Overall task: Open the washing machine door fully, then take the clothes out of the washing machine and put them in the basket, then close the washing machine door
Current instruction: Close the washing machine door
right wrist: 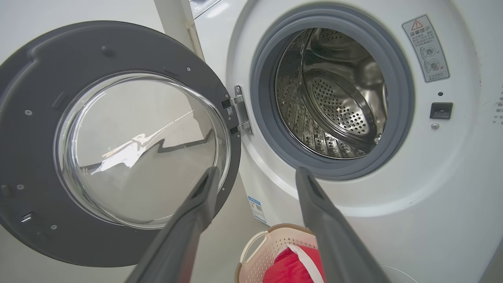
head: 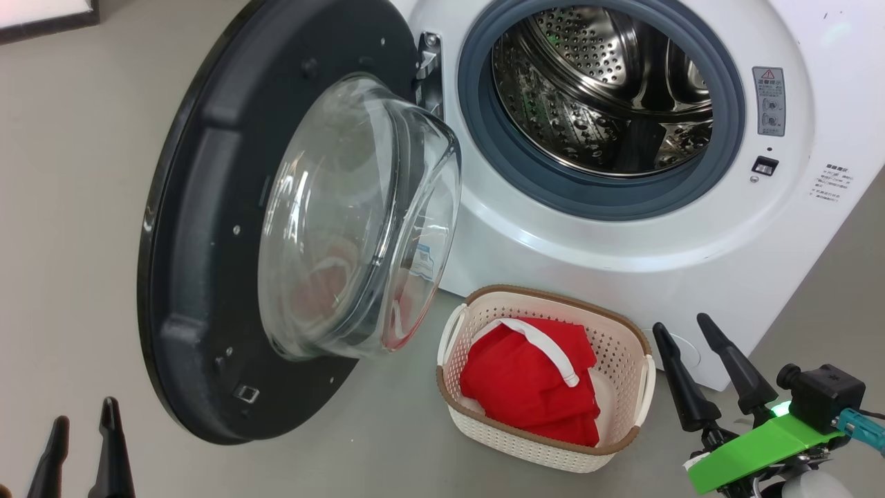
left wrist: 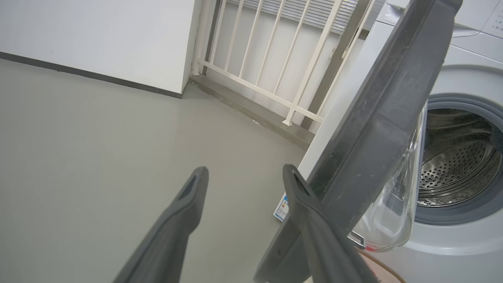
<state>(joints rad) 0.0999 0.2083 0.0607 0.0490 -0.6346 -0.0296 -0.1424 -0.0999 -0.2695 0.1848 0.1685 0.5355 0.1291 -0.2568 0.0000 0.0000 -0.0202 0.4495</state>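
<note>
On the floor just before the washing machine (head: 588, 249) stands the basket (head: 539, 446), and the clothes (head: 525, 380) lie in it, red with a white trim band. The drum (head: 601, 90) shows bare steel. The washing machine door (head: 200, 242) hangs wide on its hinge (head: 429, 66), with its inner face and glass bowl turned toward me. What is left, I judge, is the closing.

My left hand (head: 84, 411) is spread and holds nothing, low beside the door's lower edge. In the left wrist view one finger overlaps that dark rim, and I cannot tell whether it touches. My right hand (head: 681, 321) is spread and empty too, just beside the basket's right end.

I expect the door to be stiff and fairly heavy, turning only about the hinge. I would press on the black rim at the side far from the hinge, near the latch (head: 245, 394), where a push turns it most easily. The glass bowl is smooth, slippery and breakable, so it is a poor place to push. A firm last press should seat the latch in its slot (head: 764, 166).

As for writing, a grey warning label (head: 769, 101) bears a red triangle and characters too small to read. More small print (head: 833, 183) sits lower right, and a small blue label (right wrist: 256, 208) low on the front is illegible.
</note>
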